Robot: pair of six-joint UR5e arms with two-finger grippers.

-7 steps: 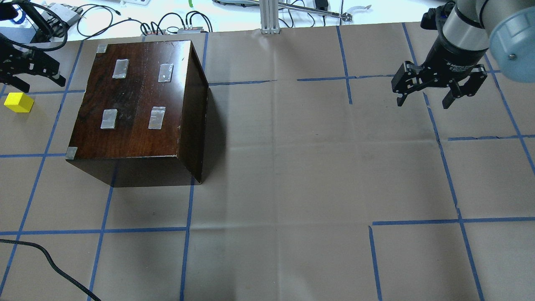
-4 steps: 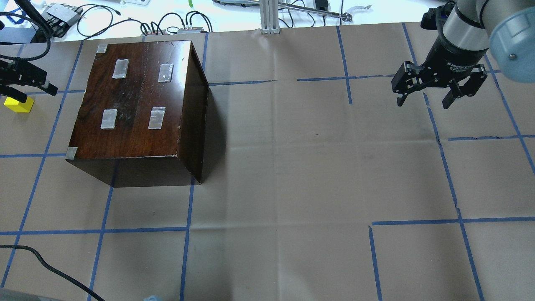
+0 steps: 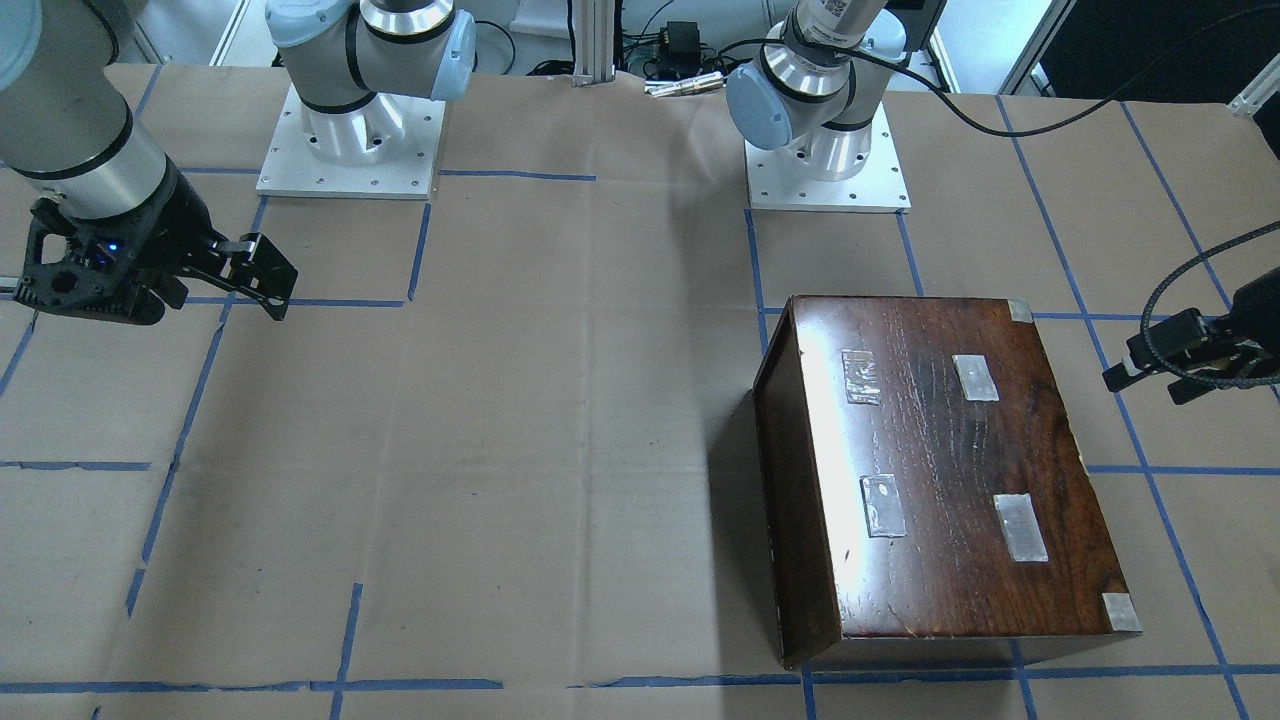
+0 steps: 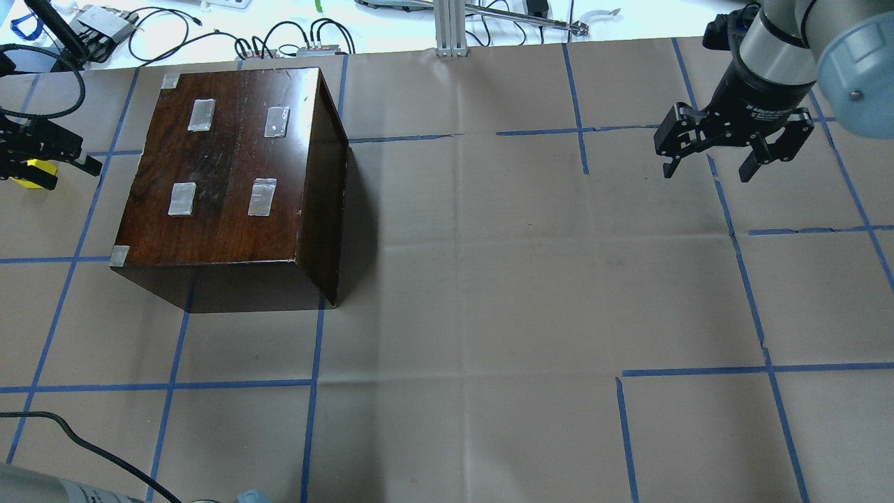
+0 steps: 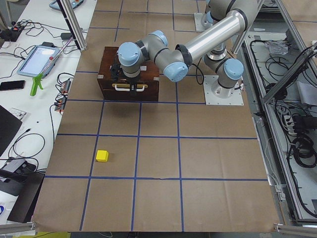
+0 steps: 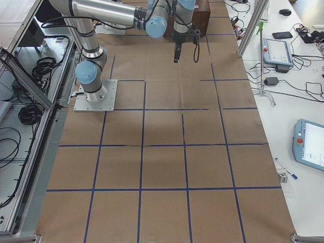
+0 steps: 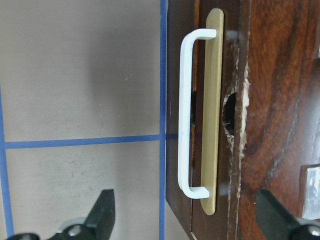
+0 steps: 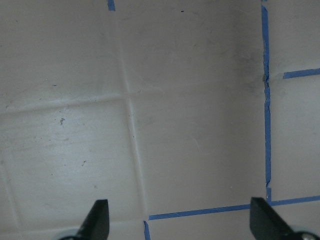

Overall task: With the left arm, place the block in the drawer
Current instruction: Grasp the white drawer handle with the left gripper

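Observation:
The yellow block (image 5: 102, 155) lies on the paper-covered table, well clear of the dark wooden box (image 4: 223, 168). In the overhead view only a sliver of the block (image 4: 33, 168) shows behind my left gripper (image 4: 70, 175). The left gripper (image 7: 185, 220) is open and empty. It hovers in front of the box's handle face (image 5: 130, 89). The drawer is pushed in; only its dark front panel (image 7: 172, 75) and white handle (image 7: 184, 115) show. My right gripper (image 4: 707, 171) hangs open and empty above bare paper at the far right, as the right wrist view (image 8: 180, 222) shows.
Cables and small devices (image 4: 293, 42) lie on the white bench past the table's far edge, beside an aluminium post (image 4: 450, 28). A black cable (image 4: 84, 447) crosses the near left corner. Blue tape lines (image 4: 311, 391) grid the paper.
My left gripper has moved toward the robot's side in the overhead view and now hides most of the block. The right arm has not moved.

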